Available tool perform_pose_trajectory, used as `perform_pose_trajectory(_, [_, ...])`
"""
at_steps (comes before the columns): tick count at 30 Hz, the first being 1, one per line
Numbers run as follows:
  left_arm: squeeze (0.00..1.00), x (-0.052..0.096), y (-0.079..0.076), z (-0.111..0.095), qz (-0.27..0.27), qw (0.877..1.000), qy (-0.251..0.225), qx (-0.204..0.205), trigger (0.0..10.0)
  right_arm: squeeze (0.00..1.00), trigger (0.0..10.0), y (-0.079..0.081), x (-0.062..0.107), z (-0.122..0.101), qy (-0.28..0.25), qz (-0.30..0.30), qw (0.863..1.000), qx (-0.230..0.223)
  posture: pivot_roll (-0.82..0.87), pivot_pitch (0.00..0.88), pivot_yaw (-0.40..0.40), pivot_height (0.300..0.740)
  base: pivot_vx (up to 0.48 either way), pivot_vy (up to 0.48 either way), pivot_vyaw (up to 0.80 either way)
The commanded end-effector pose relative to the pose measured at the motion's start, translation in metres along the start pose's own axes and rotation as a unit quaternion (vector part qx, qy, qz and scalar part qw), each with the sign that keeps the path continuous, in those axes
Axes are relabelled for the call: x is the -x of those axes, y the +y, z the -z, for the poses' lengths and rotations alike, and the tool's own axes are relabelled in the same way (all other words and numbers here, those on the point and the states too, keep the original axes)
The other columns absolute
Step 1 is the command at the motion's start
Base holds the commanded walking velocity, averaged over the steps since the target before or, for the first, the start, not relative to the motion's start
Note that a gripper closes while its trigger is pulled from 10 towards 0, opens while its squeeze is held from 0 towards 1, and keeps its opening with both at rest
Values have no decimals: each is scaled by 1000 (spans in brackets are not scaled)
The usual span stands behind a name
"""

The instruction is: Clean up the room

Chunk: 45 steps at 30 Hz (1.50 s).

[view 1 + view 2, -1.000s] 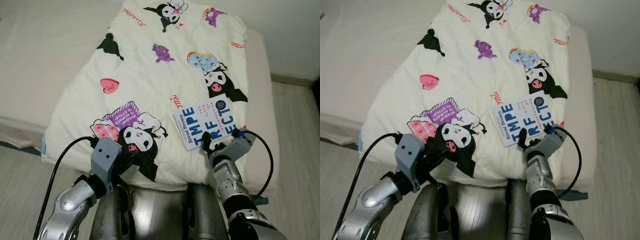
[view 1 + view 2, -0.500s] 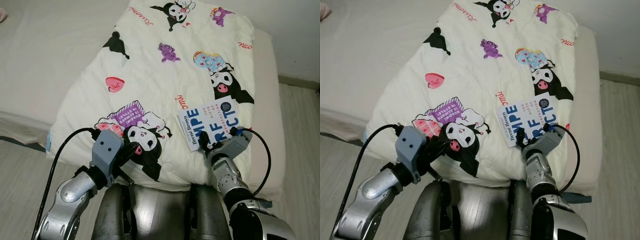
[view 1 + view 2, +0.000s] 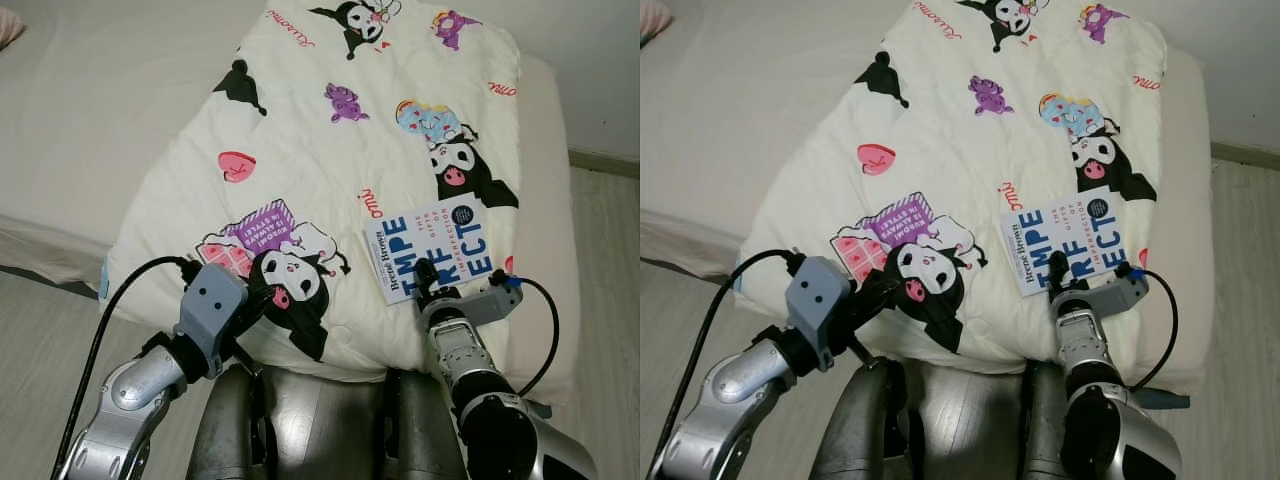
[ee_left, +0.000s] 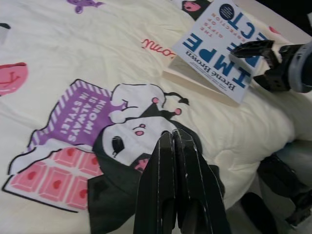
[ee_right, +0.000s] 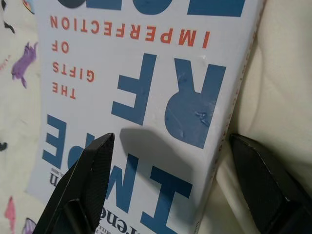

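Note:
A white paperback book [image 3: 438,243] with big blue letters lies flat on the cartoon-print quilt [image 3: 330,150], near the quilt's front right edge. My right gripper [image 3: 432,277] rests at the book's near edge and is open. In the right wrist view one of its fingers [image 5: 80,192] is over the book cover [image 5: 146,83], while the other stands past the book's edge above the quilt. My left gripper [image 4: 173,146] is shut and holds nothing. It hovers over the black-and-white character print [image 3: 290,285] at the quilt's front edge.
The quilt covers a cream mattress [image 3: 90,120] that stretches to the left and back. Pale wood floor [image 3: 610,260] runs along the bed's right side, up to a wall skirting at the back. My own legs stand against the bed's front edge.
The camera has shifted a little. My right gripper is still at the book's near edge and its wrist has turned. The left gripper stays shut in about the same place.

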State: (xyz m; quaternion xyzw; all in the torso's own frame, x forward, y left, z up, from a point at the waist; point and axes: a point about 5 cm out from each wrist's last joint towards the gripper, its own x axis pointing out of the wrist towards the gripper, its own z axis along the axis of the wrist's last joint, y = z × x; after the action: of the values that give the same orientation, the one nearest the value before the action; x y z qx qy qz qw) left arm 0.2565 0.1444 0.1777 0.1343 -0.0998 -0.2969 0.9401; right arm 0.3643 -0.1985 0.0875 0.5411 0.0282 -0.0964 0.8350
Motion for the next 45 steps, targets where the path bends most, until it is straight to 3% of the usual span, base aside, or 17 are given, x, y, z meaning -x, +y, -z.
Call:
perform_pose_trajectory(1, [0, 5, 0, 0, -7, 1000, 2, -4, 10000, 0, 10000, -11, 5, 14, 27, 14, 999, -26, 225, 441, 41, 604, 0, 0, 0])
perform_pose_trajectory(10, [0, 4, 5, -2, -30, 1000, -3, -6, 10000, 0, 10000, 21, -5, 12, 46, -66, 997, -6, 216, 440, 40, 604, 0, 0, 0])
perform_pose_trajectory(23, [0, 1, 9, -5, -57, 998, -14, -5, 10000, 0, 10000, 33, -10, 2, 37, -88, 995, 34, 205, 439, 36, 604, 0, 0, 0])
perform_pose_trajectory(24, [0, 1, 9, -5, -59, 998, -14, -6, 10000, 0, 9176, 33, -10, 1, 34, -87, 995, 32, 205, 438, 34, 604, 0, 0, 0])
perform_pose_trajectory(25, [0, 1, 9, -5, -60, 998, -14, -7, 10000, 0, 0, 32, -10, 0, 30, -84, 995, 31, 204, 437, 35, 604, 0, 0, 0])
perform_pose_trajectory(40, [0, -3, 14, -5, -84, 996, -23, -18, 10000, 0, 0, 32, -10, -2, 21, -82, 996, 42, 183, 415, 27, 604, 0, 0, 0])
perform_pose_trajectory(45, [0, -6, 18, 1, -110, 994, -19, -12, 10000, 0, 0, 44, -13, -4, 15, -106, 992, 63, 124, 369, 16, 604, 0, 0, 0])
